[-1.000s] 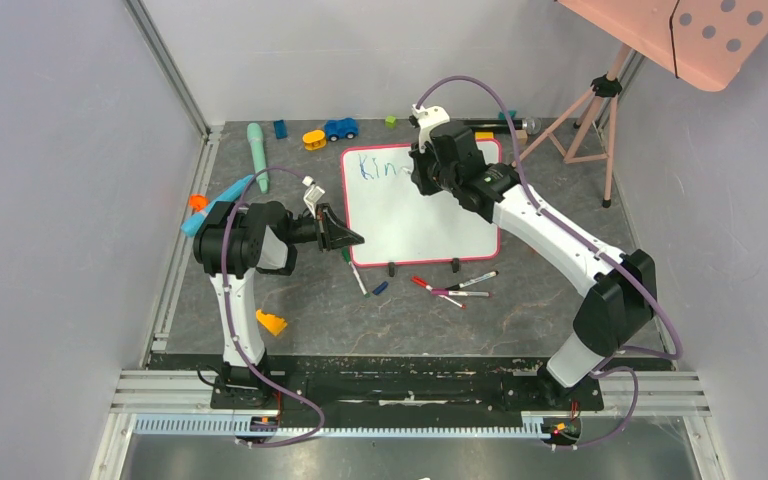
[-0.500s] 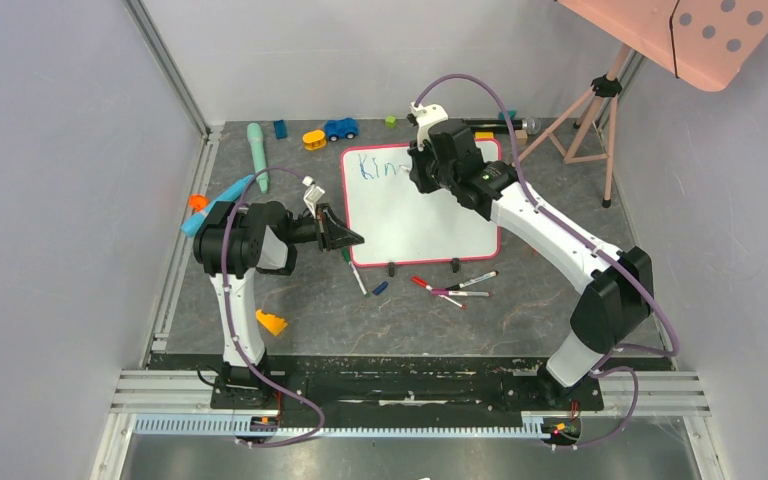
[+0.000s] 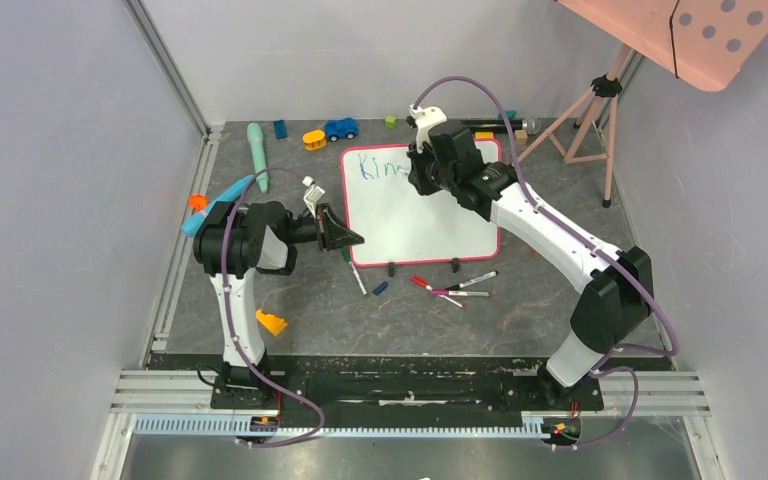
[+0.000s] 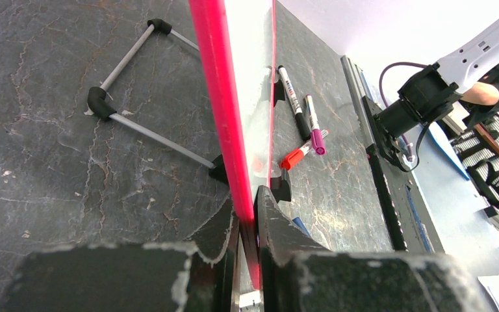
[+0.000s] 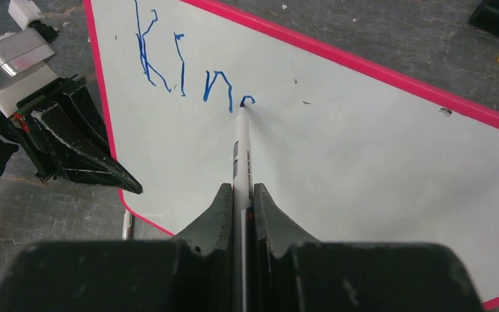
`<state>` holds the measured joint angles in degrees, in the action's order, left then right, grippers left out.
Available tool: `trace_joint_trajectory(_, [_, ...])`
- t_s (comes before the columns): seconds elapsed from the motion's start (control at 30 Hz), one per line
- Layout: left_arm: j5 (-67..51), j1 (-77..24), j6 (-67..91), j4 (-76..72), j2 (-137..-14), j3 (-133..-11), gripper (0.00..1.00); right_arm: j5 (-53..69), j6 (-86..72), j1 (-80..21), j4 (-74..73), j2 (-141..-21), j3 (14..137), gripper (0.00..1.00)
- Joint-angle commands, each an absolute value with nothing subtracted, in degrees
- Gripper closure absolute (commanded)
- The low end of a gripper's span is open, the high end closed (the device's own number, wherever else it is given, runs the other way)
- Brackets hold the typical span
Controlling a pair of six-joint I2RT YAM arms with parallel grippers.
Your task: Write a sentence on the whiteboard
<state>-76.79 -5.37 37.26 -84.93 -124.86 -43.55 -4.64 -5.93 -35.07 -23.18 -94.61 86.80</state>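
**Marker tip on board, left fingers pinching the frame**

Right fingers [image 5: 217,208]: closed narrow on a slim white marker [image 5: 241,146], its barrel clamped between the two black pads. The tip touches the whiteboard [image 5: 364,149] at the end of the blue lettering.

The sentence [image 5: 182,71] reads "Kin" plus a small hooked stroke, thin and wobbly, near the top left corner.

Left fingers [image 4: 279,224]: nearly shut, nipping the board's pink-red frame [image 4: 217,97] on its left edge, toward the near corner.

Board is glossy white with rounded corners and sits mid-counter between the arms, black clip feet [image 3: 391,268] on the near edge. Counter [image 3: 520,330] is dark grey, veined like slate. Just beside the feet lie loose markers [image 3: 455,288].
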Motion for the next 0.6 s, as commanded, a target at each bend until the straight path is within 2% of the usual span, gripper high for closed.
trace_joint_trajectory(0.0, [-78.95, -5.54, 30.31, -89.21, -126.12, -43.59, 0.98, -4.25, -5.22, -34.88, -22.39, -93.23, 85.48, 1.00])
trace_joint_trajectory(0.57, [-78.93, -5.54, 30.31, -89.21, -126.17, -43.60, 0.98, -8.34, -4.38, -34.82, -24.31, -92.78, 86.56, 1.00])
